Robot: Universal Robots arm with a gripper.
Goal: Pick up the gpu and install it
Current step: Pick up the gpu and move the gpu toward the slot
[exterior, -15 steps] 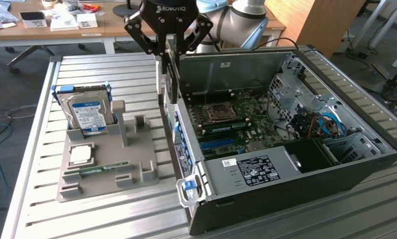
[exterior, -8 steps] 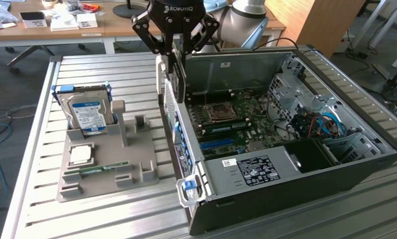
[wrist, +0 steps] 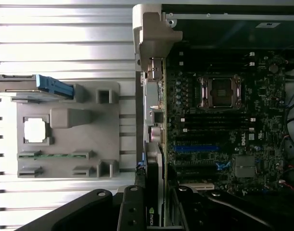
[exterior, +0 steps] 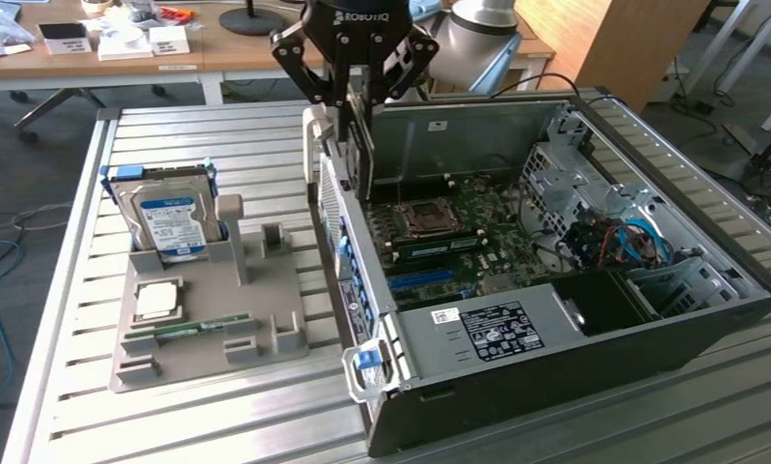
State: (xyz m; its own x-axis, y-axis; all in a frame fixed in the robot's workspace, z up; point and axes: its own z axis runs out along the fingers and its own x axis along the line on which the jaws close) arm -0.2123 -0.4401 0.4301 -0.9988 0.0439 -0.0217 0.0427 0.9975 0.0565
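Gpu (exterior: pixel 363 145) off the tabletop (exterior: pixel 205 416), hanging edge-on and upright from the tool (exterior: pixel 357 97); tool pinching the card's upper end, fingers pressed on both flat faces; the wrist view shows the card (wrist: pixel 155 168) running down from the tool (wrist: pixel 154 211), logo end near the grip.

Position: card over the wall of the case (exterior: pixel 695 319) on the exterior view's left, the wall with the port cut-outs; not yet down on the motherboard (exterior: pixel 489 222); blue slot (wrist: pixel 195 148) just beside the card's line, empty.

Step in hand, as I judge it: carrying the card in over the case and lining it up with a slot.

Doing it well:
- keep the card plumb; a tilt would likely catch an edge on the case wall;
- match the contact edge to the slot's run; which edge faces down I cannot tell, so check before descending;
- bracket end belongs against the port wall; a snag on that wall looks the main risk;
- descend slowly and straight; the grip is high on a long card, so the free end may swing or lever in the fingers;
- stay clear of the socket (exterior: pixel 424 217) and the cables at the far side.

Elsewhere: holder (exterior: pixel 276 338) on the tabletop, carrying the hard drive (exterior: pixel 173 222) and a memory stick (exterior: pixel 199 326); well apart from the tool.
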